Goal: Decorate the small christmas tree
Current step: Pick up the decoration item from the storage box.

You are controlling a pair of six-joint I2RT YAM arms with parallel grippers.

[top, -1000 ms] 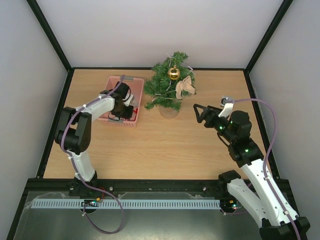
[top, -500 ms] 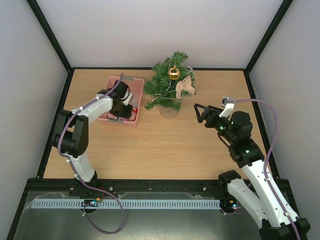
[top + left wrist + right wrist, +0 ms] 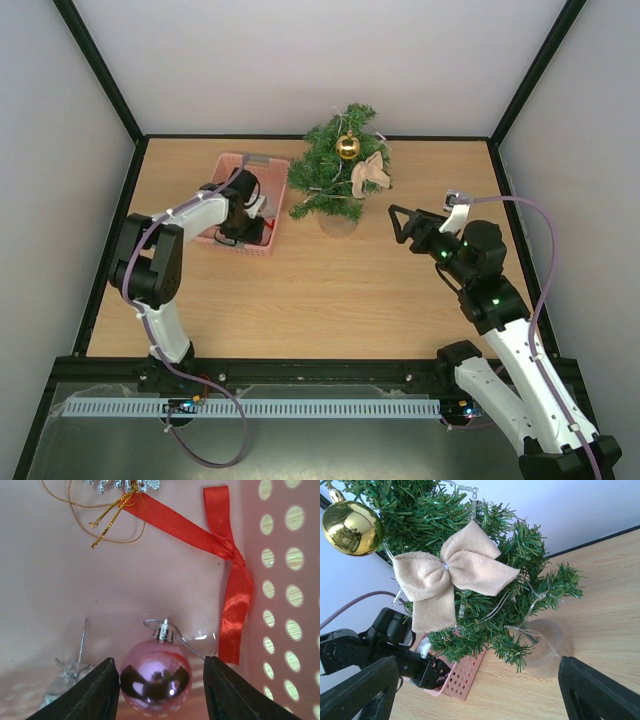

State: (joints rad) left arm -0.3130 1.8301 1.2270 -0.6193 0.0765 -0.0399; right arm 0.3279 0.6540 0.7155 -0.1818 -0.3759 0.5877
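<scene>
Seen from above, a light wooden worktop (image 3: 300, 300) sits between pale walls. The small christmas tree (image 3: 322, 180) stands upright on its round pale base at the worktop's 12 o'clock, near the far edge. A pink basket (image 3: 280, 195) with perforated walls lies just beside the tree, at its 9 o'clock.

The right gripper (image 3: 398, 225) hovers at the tree's 4 o'clock, apart from it and pointing toward it. Its jaws are spread wide and hold nothing.

The left gripper (image 3: 245, 215) reaches down into the basket. Its jaws are apart, one on each side of a pink bauble (image 3: 156, 675). There is a clear gap on the right side, but contact on the left side is hard to judge.

A beige bow (image 3: 452, 575) hangs on the tree, at 4 o'clock from a gold bauble (image 3: 351, 527) near the top. On the basket floor, a red ribbon (image 3: 200, 530) lies at the pink bauble's 1 o'clock. A silver ornament (image 3: 120, 485) with gold string lies at its 12 o'clock.
</scene>
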